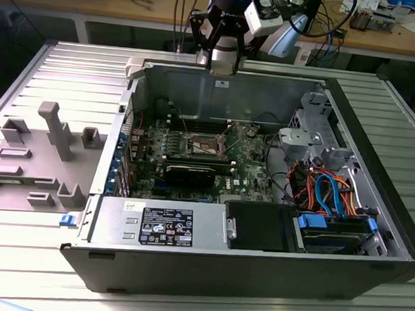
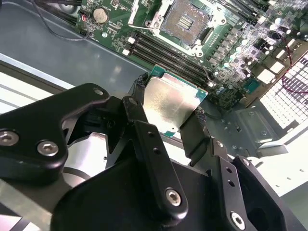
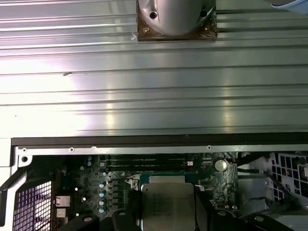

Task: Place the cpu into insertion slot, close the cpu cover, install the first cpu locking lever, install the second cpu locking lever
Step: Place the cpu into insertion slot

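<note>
My gripper (image 1: 223, 63) hangs over the far wall of the open computer case (image 1: 186, 267). It is shut on the cpu (image 2: 169, 98), a flat silvery square chip pinched by its edges between the two black fingers (image 2: 138, 89). In the first wrist view the cpu (image 3: 167, 204) lies between the fingers above the green board. The insertion slot (image 2: 185, 21) is on the board beyond the chip, its dark centre uncovered. The cpu cover (image 2: 158, 15) looks tilted up beside it. In the exterior view the slot (image 1: 209, 147) sits mid-board, well below the gripper.
Long memory slots (image 2: 161, 50) run between the held chip and the socket. A black card (image 1: 190, 173), a power supply (image 1: 161, 224) and a drive bay with blue cables (image 1: 332, 198) are inside the case. A grey fixture tray (image 1: 45, 153) lies on the ribbed metal table (image 3: 144, 72).
</note>
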Controlling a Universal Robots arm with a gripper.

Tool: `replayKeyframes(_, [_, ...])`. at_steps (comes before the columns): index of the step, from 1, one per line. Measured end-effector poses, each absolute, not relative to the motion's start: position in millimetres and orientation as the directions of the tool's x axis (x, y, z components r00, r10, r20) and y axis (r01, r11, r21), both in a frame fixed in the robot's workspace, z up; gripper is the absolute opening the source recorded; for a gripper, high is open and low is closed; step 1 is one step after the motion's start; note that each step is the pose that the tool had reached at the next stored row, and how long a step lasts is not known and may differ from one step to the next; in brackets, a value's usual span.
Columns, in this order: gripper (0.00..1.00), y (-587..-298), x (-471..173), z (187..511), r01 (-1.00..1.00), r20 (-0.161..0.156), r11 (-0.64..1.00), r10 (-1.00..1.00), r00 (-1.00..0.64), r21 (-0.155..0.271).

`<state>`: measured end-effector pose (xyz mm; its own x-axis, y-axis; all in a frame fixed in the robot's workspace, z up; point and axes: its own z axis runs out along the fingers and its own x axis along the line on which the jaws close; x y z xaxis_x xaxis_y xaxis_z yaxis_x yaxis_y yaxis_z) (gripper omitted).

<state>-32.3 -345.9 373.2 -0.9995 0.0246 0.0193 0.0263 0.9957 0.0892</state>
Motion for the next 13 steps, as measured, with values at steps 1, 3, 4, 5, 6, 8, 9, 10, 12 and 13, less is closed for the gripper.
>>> replayKeyframes(1, [0.54,-347.2,-33.2,372.9,0.026,0.019,0.996,0.025,-1.000,0.089])
replayKeyframes(3, [0.54,-348.2,-33.9,371.8,0.026,0.019,0.996,0.025,-1.000,0.089])
replayKeyframes(4, [0.54,-348.3,-33.9,370.1,0.026,0.019,0.996,0.025,-1.000,0.088])
replayKeyframes(5, [0.54,-348.4,-33.9,369.1,0.026,0.019,0.996,0.025,-1.000,0.087])
replayKeyframes(6, [0.54,-348.3,-33.9,368.7,0.026,0.019,0.996,0.025,-1.000,0.087])
replayKeyframes(8, [0.54,-348.4,-33.9,368.5,0.026,0.019,0.996,0.025,-1.000,0.087])
replayKeyframes(9, [0.54,-348.4,-34.0,367.2,0.026,0.019,0.996,0.025,-1.000,0.087])
replayKeyframes(10, [0.54,-348.4,-33.9,362.2,0.026,0.019,0.996,0.025,-1.000,0.087])
replayKeyframes(12, [0.54,-349.0,-34.1,358.4,0.026,0.019,0.996,0.025,-1.000,0.085])
replayKeyframes(13, [0.54,-350.8,-34.8,357.3,0.026,0.019,0.996,0.025,-1.000,0.085])
